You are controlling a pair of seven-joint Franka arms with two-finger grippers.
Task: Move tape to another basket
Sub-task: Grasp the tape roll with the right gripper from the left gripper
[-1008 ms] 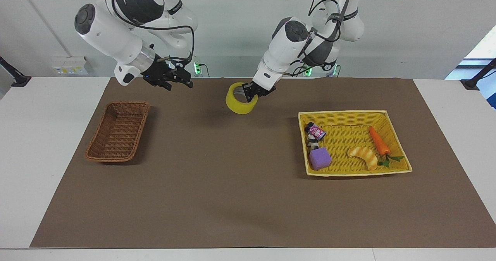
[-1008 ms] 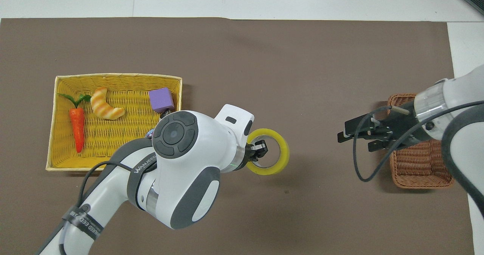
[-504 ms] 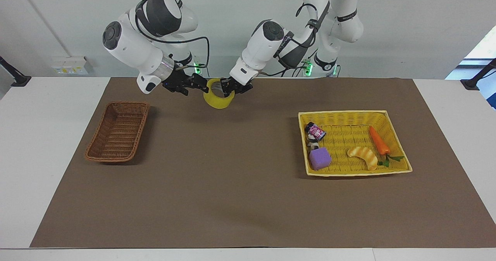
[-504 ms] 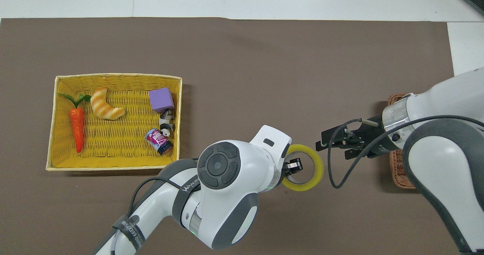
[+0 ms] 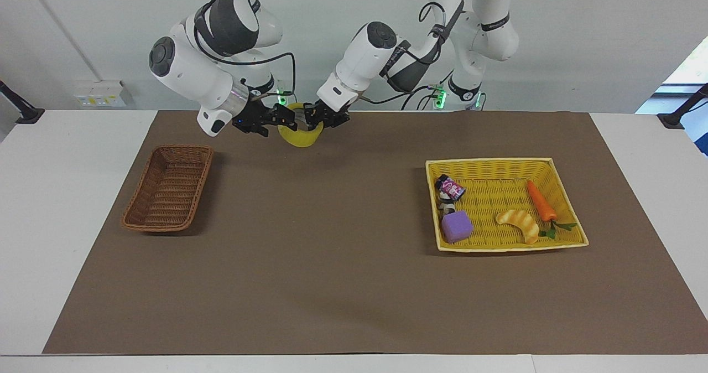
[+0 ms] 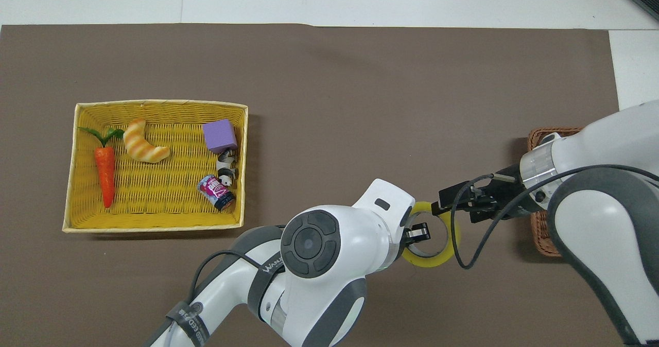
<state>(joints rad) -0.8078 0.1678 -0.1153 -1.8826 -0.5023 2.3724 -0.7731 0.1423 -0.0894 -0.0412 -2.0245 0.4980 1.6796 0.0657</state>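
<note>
The tape (image 5: pixel 300 135) is out of the yellow basket (image 5: pixel 569 240) and up in the air over the brown mat (image 5: pixel 332 284), at the robots' edge of the desk, between the two baskets. The left gripper (image 5: pixel 319 119) holds it, jaws clamped on the ring's wall with one finger inside the hole. The right gripper (image 5: pixel 282 121) is at the tape's rim, jaws apart; whether it touches yet is hard to tell. It looks like a handover mid-way: the lift and carry are done, while the right gripper's grasp, the left's release, the carry to the brown basket (image 5: pixel 168 195) and the drop are left.

The brown basket is empty, toward the right arm's end, well apart from the tape. The mat between is bare, so the path is free. The basket is narrow, so the drop needs centring. The carrot (image 5: pixel 541 200), croissant (image 5: pixel 519 223), purple block (image 5: pixel 456 226) and small can (image 5: pixel 452 187) lie in the yellow basket, well clear.
</note>
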